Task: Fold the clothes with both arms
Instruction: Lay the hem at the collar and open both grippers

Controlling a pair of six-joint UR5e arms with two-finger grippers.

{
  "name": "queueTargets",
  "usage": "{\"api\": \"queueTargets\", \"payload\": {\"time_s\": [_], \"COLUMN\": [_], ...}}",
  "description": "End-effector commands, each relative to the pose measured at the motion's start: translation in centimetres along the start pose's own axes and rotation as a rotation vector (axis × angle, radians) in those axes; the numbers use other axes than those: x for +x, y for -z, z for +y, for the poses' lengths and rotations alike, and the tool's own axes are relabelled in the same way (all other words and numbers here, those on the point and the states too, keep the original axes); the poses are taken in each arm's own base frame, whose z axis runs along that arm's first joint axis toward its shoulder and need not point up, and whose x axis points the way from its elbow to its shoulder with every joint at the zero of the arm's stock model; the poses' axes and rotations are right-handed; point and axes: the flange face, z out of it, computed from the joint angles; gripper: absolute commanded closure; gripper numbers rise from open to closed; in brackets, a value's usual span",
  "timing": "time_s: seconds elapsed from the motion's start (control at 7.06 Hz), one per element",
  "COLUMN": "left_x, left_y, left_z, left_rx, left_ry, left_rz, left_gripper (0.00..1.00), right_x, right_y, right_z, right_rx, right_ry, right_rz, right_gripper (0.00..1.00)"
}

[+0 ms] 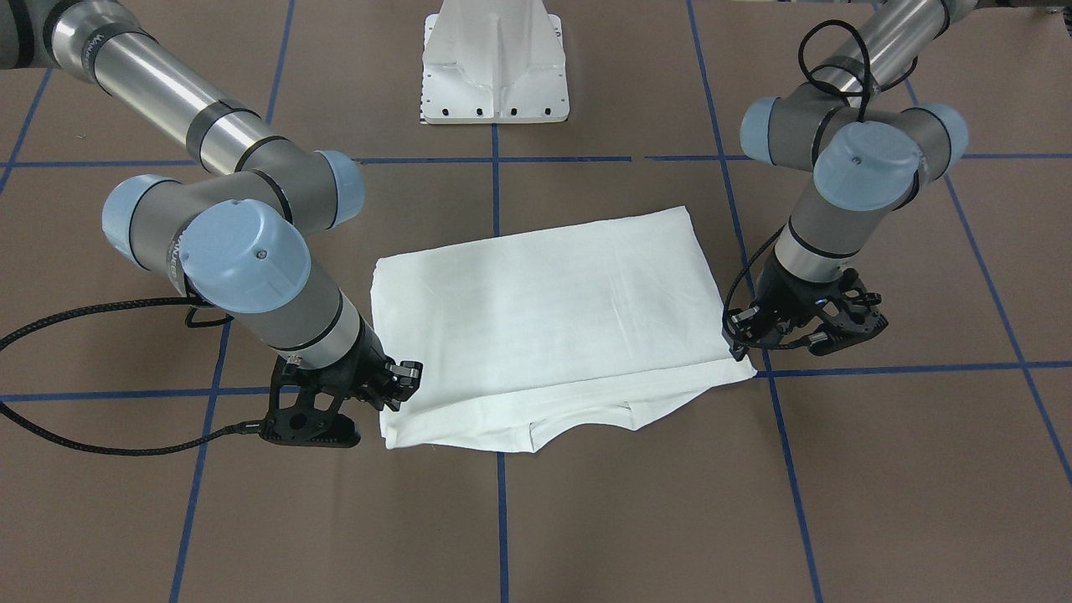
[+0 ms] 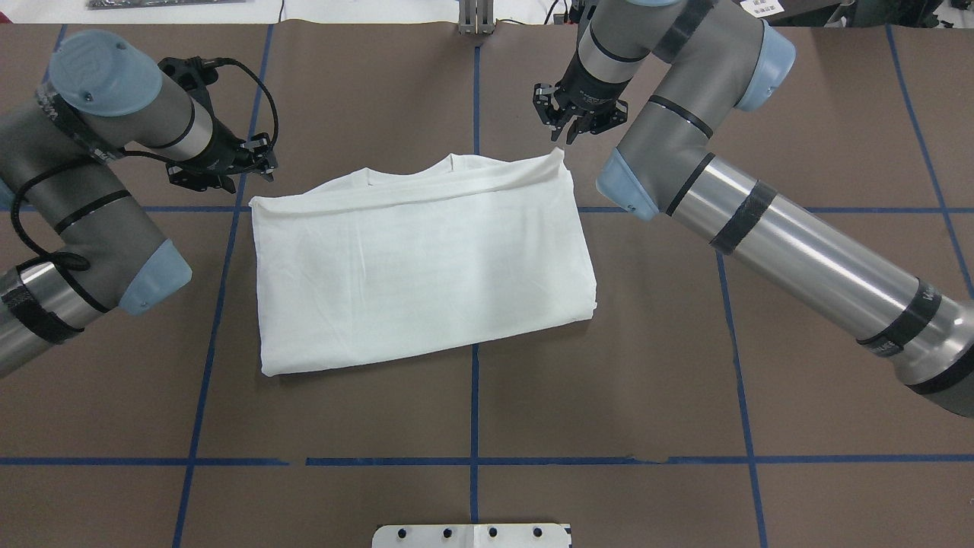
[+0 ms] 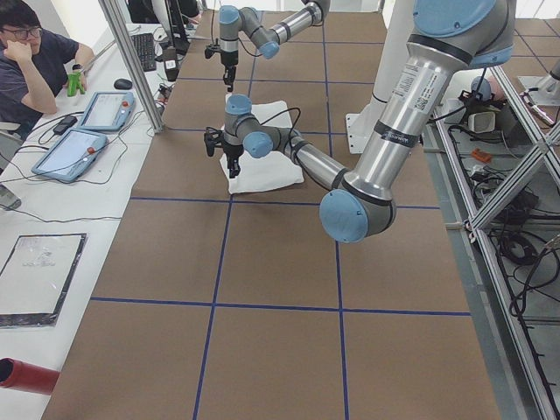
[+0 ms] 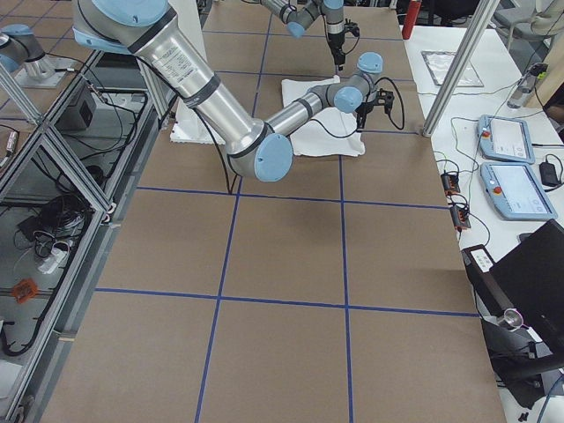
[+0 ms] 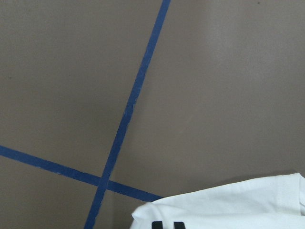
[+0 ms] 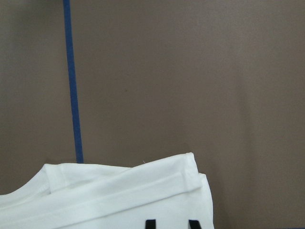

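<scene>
The white shirt (image 2: 418,266) lies folded into a rough rectangle in the middle of the table, also seen in the front view (image 1: 544,310). Its collar edge (image 2: 449,161) shows at the far side. My left gripper (image 2: 222,173) hovers just beyond the shirt's far left corner, open and empty; in the front view it is on the right (image 1: 787,335). My right gripper (image 2: 572,131) is just beyond the far right corner, nearly closed and empty, on the left in the front view (image 1: 381,394). Each wrist view shows a shirt corner (image 5: 228,210) (image 6: 119,195) with small black marks at the bottom edge.
The white pedestal base (image 1: 494,67) stands at the robot's side of the table. Blue tape lines (image 2: 475,99) grid the brown tabletop. An operator (image 3: 35,61) sits by tablets (image 3: 87,122) beyond the far edge. A red cylinder (image 3: 26,374) lies there too.
</scene>
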Motion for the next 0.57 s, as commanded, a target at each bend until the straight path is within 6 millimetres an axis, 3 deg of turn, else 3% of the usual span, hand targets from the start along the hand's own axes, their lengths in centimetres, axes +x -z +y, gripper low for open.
{"api": "queueTargets", "payload": {"time_s": [0.0, 0.28, 0.42], "left_x": [0.0, 0.4, 0.8], "left_y": [0.1, 0.9, 2.1], "left_z": [0.0, 0.1, 0.4], "left_rx": [0.000, 0.005, 0.011], "left_ry": [0.000, -0.008, -0.014], "left_rz": [0.003, 0.015, 0.033], "left_gripper": [0.04, 0.01, 0.01], "right_x": [0.3, 0.7, 2.8], "right_y": [-0.2, 0.1, -0.3], "right_z": [-0.1, 0.9, 3.7], "right_rx": [0.001, -0.005, -0.014], "right_ry": [0.002, -0.003, 0.008], "right_rz": [0.005, -0.004, -0.008], "right_gripper": [0.00, 0.00, 0.00]}}
